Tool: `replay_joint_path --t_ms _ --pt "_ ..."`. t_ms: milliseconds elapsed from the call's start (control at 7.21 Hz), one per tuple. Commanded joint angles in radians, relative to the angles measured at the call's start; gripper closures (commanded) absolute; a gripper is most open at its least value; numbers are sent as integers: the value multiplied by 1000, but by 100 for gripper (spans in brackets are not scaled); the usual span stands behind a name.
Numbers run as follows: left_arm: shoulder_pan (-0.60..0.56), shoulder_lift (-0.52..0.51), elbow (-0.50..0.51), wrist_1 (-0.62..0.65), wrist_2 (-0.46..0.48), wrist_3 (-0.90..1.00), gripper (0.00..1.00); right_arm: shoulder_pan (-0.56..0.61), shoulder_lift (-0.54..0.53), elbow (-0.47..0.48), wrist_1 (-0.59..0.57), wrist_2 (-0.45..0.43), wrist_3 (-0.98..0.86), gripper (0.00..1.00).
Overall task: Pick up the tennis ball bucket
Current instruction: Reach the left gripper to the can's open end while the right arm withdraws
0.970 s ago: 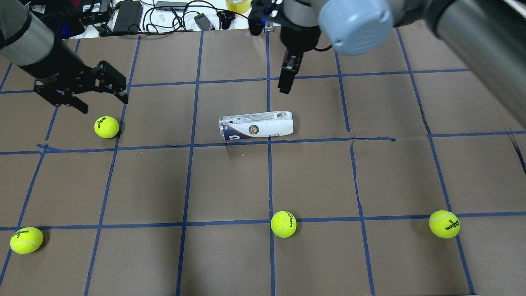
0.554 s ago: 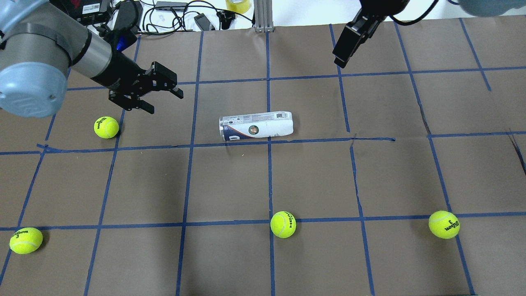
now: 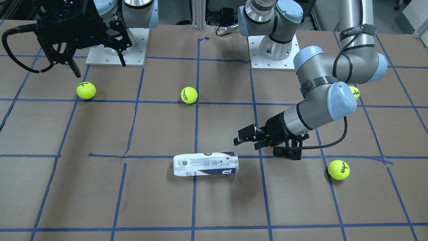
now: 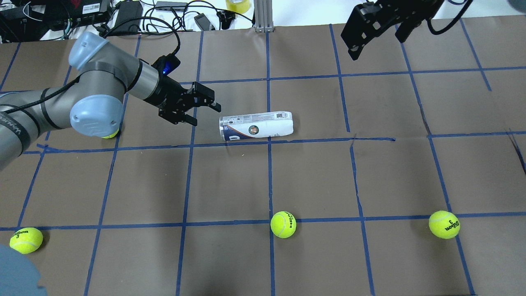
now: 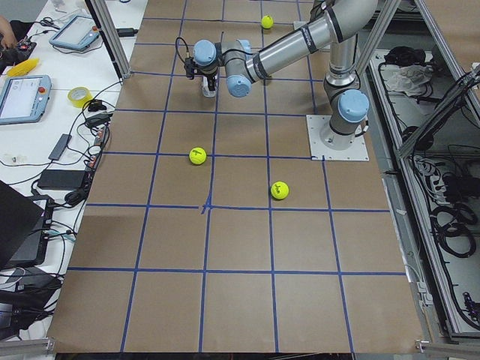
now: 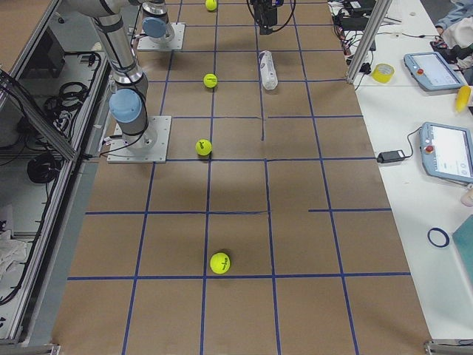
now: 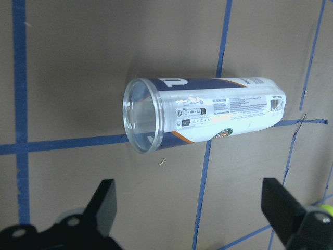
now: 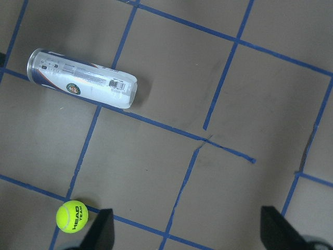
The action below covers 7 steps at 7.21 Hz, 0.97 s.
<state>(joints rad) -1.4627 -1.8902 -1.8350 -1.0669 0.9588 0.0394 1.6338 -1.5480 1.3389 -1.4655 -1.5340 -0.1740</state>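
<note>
The tennis ball bucket (image 4: 257, 126) is a clear tube with a white and navy label. It lies on its side on the brown table, also seen in the front view (image 3: 205, 164). My left gripper (image 4: 205, 116) is open, just left of the tube's open end and apart from it. In the left wrist view the tube (image 7: 203, 117) lies ahead of the open fingers (image 7: 106, 200), mouth toward the camera. My right gripper (image 4: 376, 45) is open and empty, high over the back right. Its wrist view shows the tube (image 8: 83, 78) far below.
Yellow-green tennis balls lie at the near middle (image 4: 283, 224), near right (image 4: 444, 224) and near left (image 4: 26, 240); one (image 4: 109, 134) is mostly hidden under my left elbow. Cables and electronics (image 4: 123, 16) and a metal post (image 4: 259, 16) line the far edge.
My left arm has swung right and is still moving beside the tube's open end. My right gripper has moved from over the middle to the back right. The tube has not moved.
</note>
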Motion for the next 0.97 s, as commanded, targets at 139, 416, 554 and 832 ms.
replay_joint_path --t_ms 139,416,554,832 --pt "-15 -108 -1 99 -37 -1 0 -2 -18 46 28 -75 223 0" --pt "-34 -144 -1 114 -113 -3 0 -12 -17 84 -33 -81 247 0" --pt "-42 -148 -1 122 -130 -1 2 -15 -18 106 -38 -81 255 0" --pt "-59 -173 0 166 -130 -1 22 -15 -30 118 -52 -81 254 0"
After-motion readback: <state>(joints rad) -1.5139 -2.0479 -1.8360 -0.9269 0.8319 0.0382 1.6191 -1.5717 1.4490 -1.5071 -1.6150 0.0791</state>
